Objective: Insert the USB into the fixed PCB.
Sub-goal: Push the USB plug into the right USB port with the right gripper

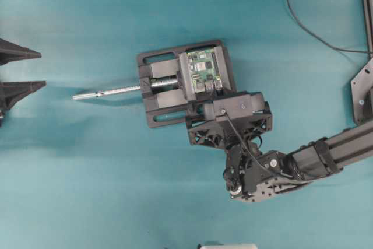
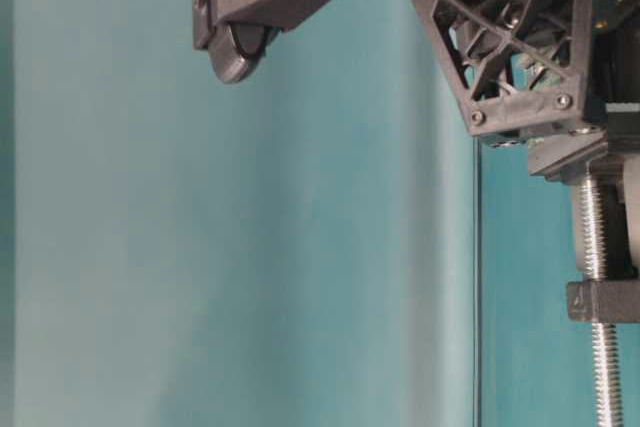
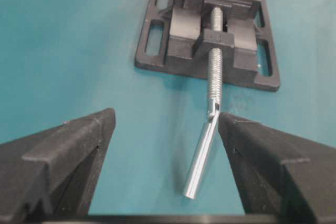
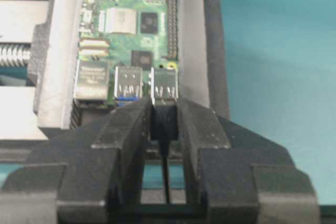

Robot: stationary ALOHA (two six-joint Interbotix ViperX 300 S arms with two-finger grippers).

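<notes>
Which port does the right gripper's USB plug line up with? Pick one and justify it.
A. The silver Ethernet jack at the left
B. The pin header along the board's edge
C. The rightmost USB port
C: in the right wrist view, the USB pinched in the right gripper sits directly before the rightmost port of the fixed PCB.

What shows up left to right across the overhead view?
Left end effector → silver screw rod → black vise → fixed PCB → right end effector above its arm → thin black cable.
</notes>
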